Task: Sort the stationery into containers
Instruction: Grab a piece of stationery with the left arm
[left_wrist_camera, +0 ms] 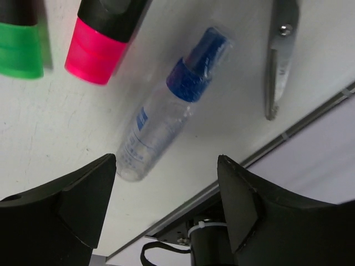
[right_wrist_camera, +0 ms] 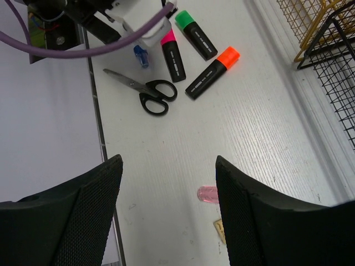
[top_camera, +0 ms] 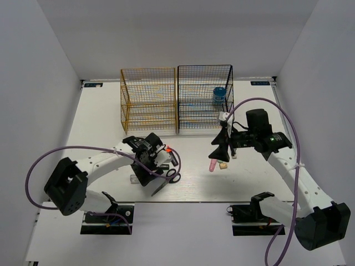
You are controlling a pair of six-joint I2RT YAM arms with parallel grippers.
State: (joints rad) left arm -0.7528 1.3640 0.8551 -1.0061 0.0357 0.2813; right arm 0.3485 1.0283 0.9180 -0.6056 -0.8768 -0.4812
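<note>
My left gripper (top_camera: pixel 146 170) is open and empty, low over a clear blue-capped tube (left_wrist_camera: pixel 166 111) lying near the table's front edge. A green-capped highlighter (left_wrist_camera: pixel 21 44), a pink-capped highlighter (left_wrist_camera: pixel 100 39) and the scissors (left_wrist_camera: pixel 277 61) lie round it. My right gripper (top_camera: pixel 219 146) is open and empty above a pink stick (right_wrist_camera: pixel 207 194). The right wrist view shows the black-handled scissors (right_wrist_camera: pixel 147 91) and the pink (right_wrist_camera: pixel 171 52), green (right_wrist_camera: pixel 195 34) and orange (right_wrist_camera: pixel 213 72) highlighters. The gold rack (top_camera: pixel 147 100) and black rack (top_camera: pixel 204 100) stand at the back. A round blue jar (top_camera: pixel 219 95) sits in the black rack.
A small yellowish tag (right_wrist_camera: pixel 220 227) lies beside the pink stick. The table's front edge (left_wrist_camera: pixel 288 133) runs close to the tube and the scissors. The foot of the racks (right_wrist_camera: pixel 333 50) shows at the right wrist view's upper right.
</note>
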